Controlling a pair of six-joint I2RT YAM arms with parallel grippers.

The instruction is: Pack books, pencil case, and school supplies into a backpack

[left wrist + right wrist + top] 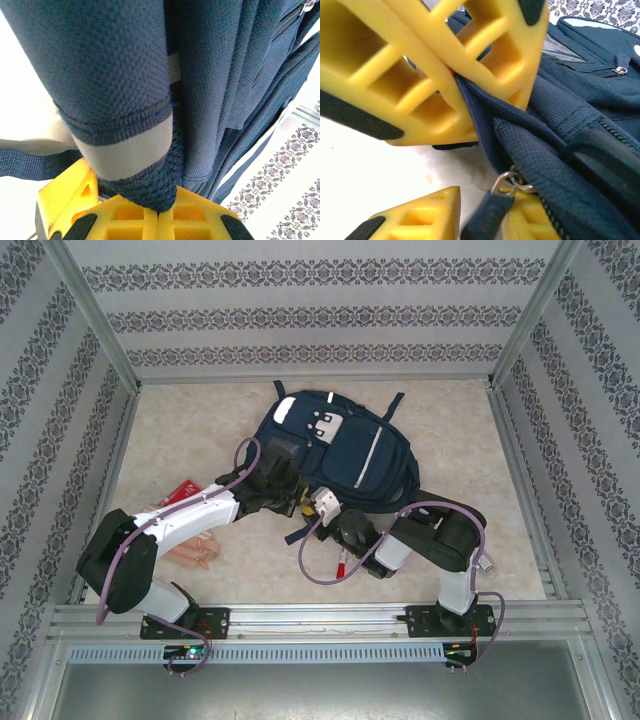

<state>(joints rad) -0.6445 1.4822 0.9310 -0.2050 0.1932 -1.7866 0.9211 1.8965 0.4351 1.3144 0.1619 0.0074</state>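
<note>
The navy backpack point(345, 445) lies flat in the middle of the table. My left gripper point(283, 497) is at its near left edge, shut on a fold of blue fabric with a pale stripe point(125, 150); the yellow fingers point(485, 55) meet on that edge. My right gripper point(338, 523) is open at the near edge, with the blue zipper pull point(492, 217) and its metal ring between its fingers point(420, 220), resting against the right one. The red-capped marker point(341, 567) lies by the right arm. The peach-pink pencil case point(195, 552) lies under the left arm. A corner of the book point(181, 490) shows beside that arm.
Dark backpack straps point(300, 533) trail toward the near edge between the two grippers. Patterned walls and metal frame rails point(110, 455) close in the table on three sides. Bare tabletop point(500, 530) lies to the right of the backpack.
</note>
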